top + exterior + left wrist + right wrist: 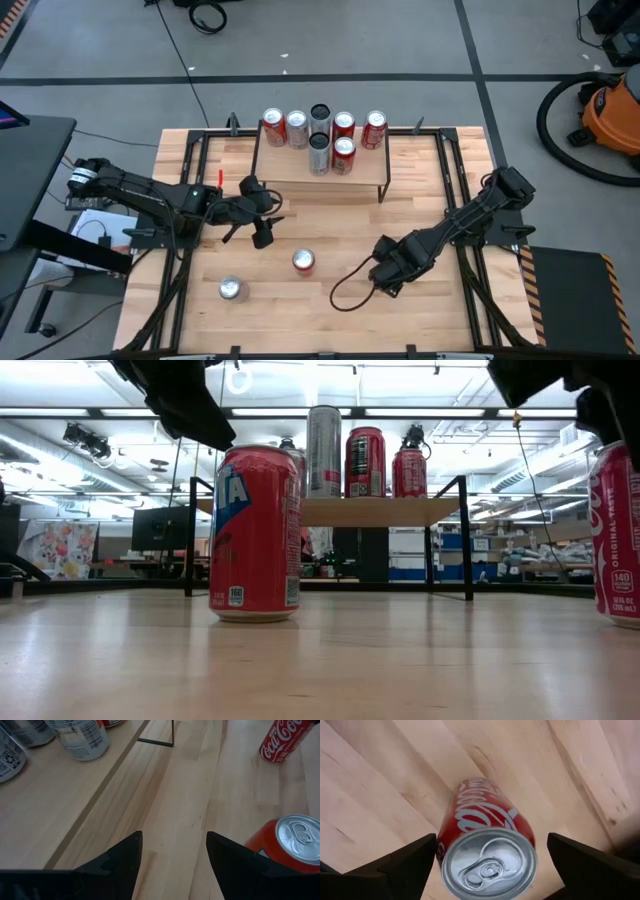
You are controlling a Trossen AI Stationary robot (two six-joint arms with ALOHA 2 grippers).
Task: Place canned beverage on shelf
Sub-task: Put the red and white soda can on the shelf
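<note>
The shelf (320,185) stands at the table's far middle with several cans (320,140) upright on its plank; it also shows in the low view (370,510). A red Coca-Cola can (303,261) stands upright on the tabletop, and shows in the right wrist view (487,850). My right gripper (378,272) is open above the can, raised. In its wrist view (492,839) the can shows between the fingers, untouched. A second red can (232,289) stands near the front left. My left gripper (262,235) is open and empty before the shelf's near left (174,837).
Black frame rails (190,200) run along the table's left and right sides. A black cable loop (340,295) lies by my right gripper. The shelf's thin black legs (465,540) stand at its corners. An orange vacuum (610,110) stands on the floor off the table.
</note>
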